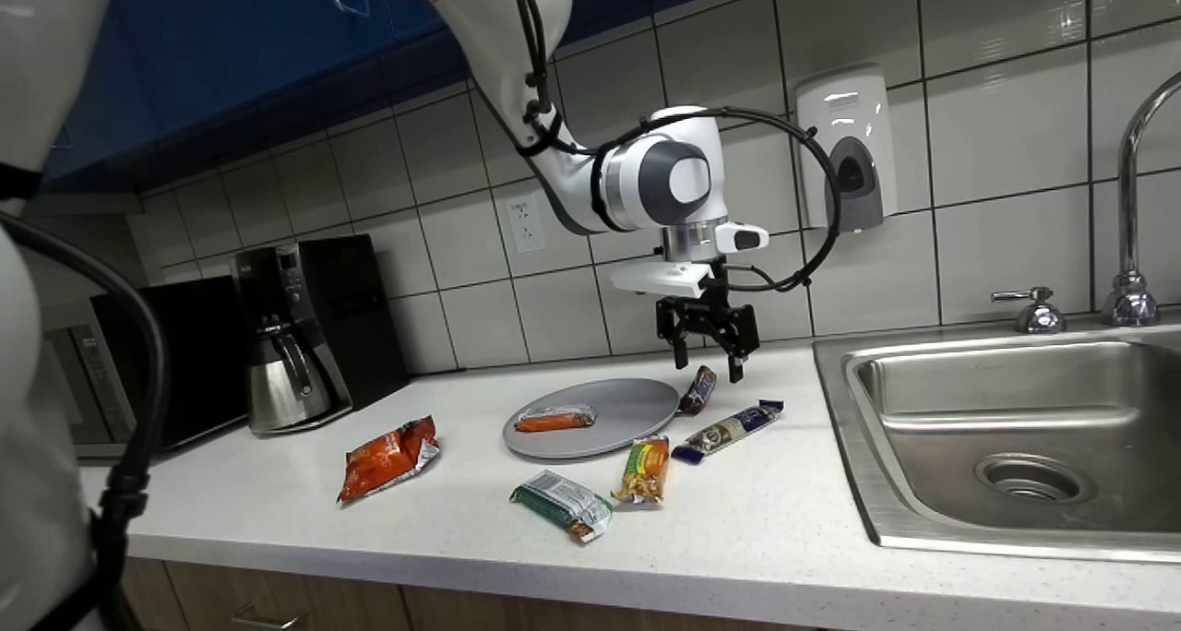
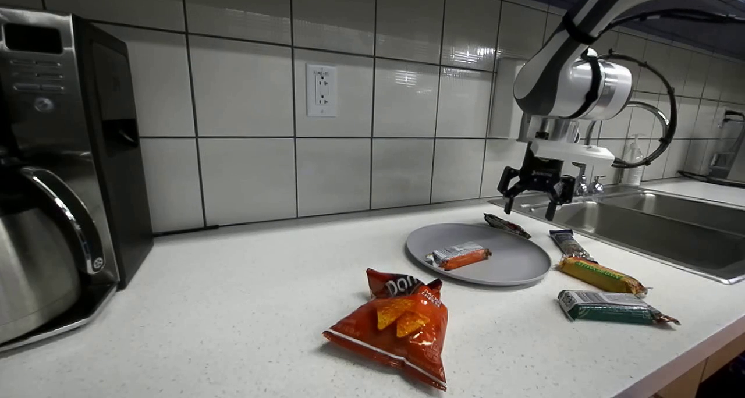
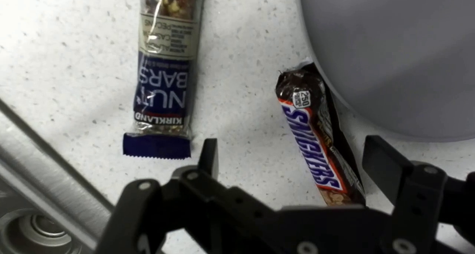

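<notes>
My gripper (image 1: 709, 370) is open and empty above the counter in both exterior views (image 2: 529, 213). In the wrist view its fingers (image 3: 293, 146) stand apart, with a Snickers bar (image 3: 310, 142) below and between them, nearer the right finger. The Snickers also shows in both exterior views (image 1: 698, 391) (image 2: 506, 226), lying against the edge of a grey plate (image 1: 637, 410). The plate (image 3: 389, 61) is at upper right in the wrist view. An orange-wrapped bar (image 1: 554, 422) lies on the plate. A blue-ended nut bar (image 3: 163, 75) lies left of the Snickers in the wrist view.
A yellow bar (image 1: 644, 470), a green bar (image 1: 563, 504) and a red Doritos bag (image 2: 401, 322) lie on the counter. A steel sink (image 1: 858, 483) with a faucet (image 1: 1127, 197) is beside them. A coffee maker (image 1: 304, 336) and soap dispenser (image 1: 844, 142) are near the tiled wall.
</notes>
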Motion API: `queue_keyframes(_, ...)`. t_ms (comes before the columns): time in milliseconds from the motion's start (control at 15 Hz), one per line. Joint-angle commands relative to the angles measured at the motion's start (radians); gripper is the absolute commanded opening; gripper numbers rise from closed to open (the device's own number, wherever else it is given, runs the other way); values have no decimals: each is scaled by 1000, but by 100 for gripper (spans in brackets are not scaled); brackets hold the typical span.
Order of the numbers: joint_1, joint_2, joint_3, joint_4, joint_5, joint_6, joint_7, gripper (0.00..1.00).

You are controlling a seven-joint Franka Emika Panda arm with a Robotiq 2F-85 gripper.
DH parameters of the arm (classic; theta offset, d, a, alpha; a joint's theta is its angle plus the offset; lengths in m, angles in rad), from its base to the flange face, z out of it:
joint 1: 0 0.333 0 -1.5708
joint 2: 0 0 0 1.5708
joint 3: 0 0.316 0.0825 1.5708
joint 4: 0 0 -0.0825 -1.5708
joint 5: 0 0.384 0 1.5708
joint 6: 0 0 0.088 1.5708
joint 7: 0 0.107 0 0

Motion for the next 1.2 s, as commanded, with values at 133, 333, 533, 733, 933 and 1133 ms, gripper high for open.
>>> queue_keyframes(133,-22,74,20,109,11,-28,-1,100)
queue_keyframes(333,-13,104,17,146,0,-29,15,100)
queue_keyframes(533,-8,130,19,171,-6,-31,22,100)
queue_keyframes(733,-5,150,27,196,-5,-37,23,100)
queue_keyframes(933,1,165,30,209,-9,-39,26,100)
queue_keyframes(1133,8,169,30,206,-17,-42,29,100)
